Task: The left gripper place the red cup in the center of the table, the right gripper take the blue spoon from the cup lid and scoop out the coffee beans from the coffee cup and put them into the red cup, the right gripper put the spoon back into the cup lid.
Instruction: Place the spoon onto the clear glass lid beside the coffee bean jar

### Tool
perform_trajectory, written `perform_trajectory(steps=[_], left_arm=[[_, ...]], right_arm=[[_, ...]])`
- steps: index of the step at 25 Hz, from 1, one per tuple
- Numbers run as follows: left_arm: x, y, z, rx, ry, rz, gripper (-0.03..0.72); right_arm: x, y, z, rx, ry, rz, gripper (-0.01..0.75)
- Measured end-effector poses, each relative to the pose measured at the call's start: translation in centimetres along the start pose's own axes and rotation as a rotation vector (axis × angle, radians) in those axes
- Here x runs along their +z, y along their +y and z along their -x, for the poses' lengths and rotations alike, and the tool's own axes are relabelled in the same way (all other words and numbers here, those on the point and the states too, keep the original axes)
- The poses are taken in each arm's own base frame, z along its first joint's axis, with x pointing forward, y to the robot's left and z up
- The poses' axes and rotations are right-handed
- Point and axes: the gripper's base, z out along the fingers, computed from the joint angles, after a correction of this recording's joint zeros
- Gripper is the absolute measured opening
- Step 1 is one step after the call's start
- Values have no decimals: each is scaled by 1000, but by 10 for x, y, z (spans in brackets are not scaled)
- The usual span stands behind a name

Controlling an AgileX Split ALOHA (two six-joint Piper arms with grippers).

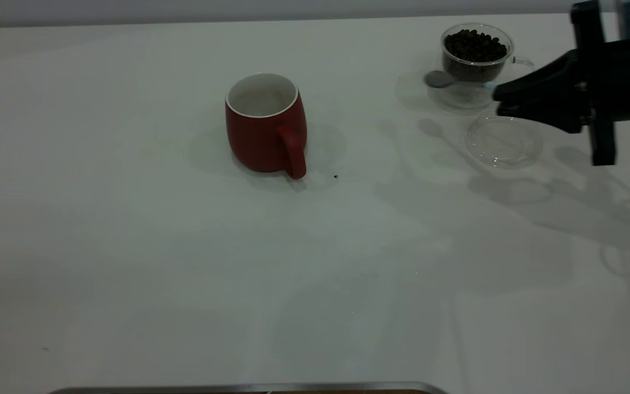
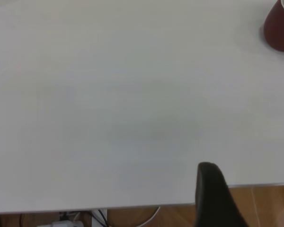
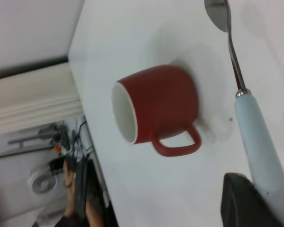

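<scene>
Right gripper (image 1: 498,101) fingers clamp blue spoon (image 3: 255,142) handle | red cup (image 1: 266,125) well apart | left fingers: unclear

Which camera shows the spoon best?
The right wrist view: the spoon runs its full length there, metal bowl to blue handle, held by the right gripper. The exterior view shows only its bowl beside the glass cup. The left wrist view doesn't show it.

A lab or test room, by the look of it: a bare white table (image 1: 184,262) stands beside a pale wall (image 3: 28,28), loose cables (image 2: 102,218) hang below the table edge, and more gear (image 3: 47,161) clutters the floor beyond it.
</scene>
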Motion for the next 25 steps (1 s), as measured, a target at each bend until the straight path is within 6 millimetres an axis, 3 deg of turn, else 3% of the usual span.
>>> perform_trajectory(steps=[9,25], left_arm=[[0,0,0,0,0,0,451],[0,0,0,0,0,0,451]], right_arm=[[-28,-20,-8,92,-61,-65,95],[-38,-37,3,120,-137,-207,95]])
